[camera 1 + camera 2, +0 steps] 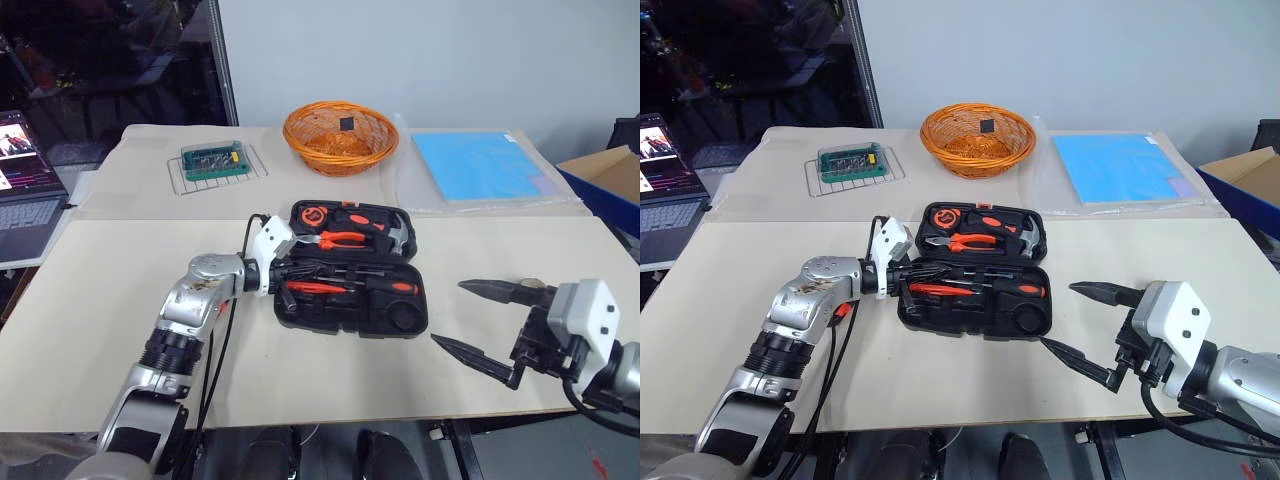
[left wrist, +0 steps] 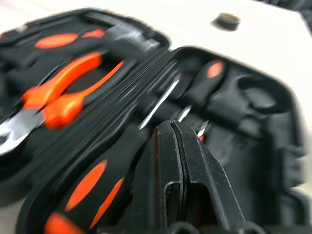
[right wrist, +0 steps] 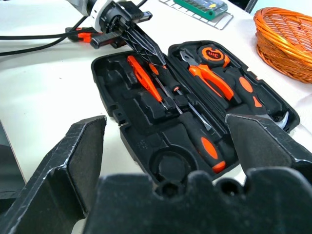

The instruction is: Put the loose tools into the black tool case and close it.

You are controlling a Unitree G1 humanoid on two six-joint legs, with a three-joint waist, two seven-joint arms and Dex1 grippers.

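The black tool case (image 1: 352, 322) lies open at the middle of the table, lid half at the back. Orange-handled pliers (image 1: 345, 239) and a hammer sit in the lid. The front half holds a black-and-orange screwdriver (image 3: 202, 140), a second one (image 3: 168, 92) beside it and a small all-orange screwdriver (image 3: 143, 77). My left gripper (image 3: 157, 57) hangs shut over the front half's left end, nothing between its fingers (image 2: 190, 161). An orange-and-black item (image 3: 84, 35) lies on the table under that wrist, partly hidden. To the right of the case, my right gripper (image 1: 449, 313) stands wide open and empty.
At the back of the table are an orange wicker basket (image 1: 340, 135), a green bit set (image 1: 213, 160) on a wire rack and a blue sheet (image 1: 485, 165). A laptop (image 1: 25, 190) stands far left. A cardboard box (image 1: 610, 170) sits far right.
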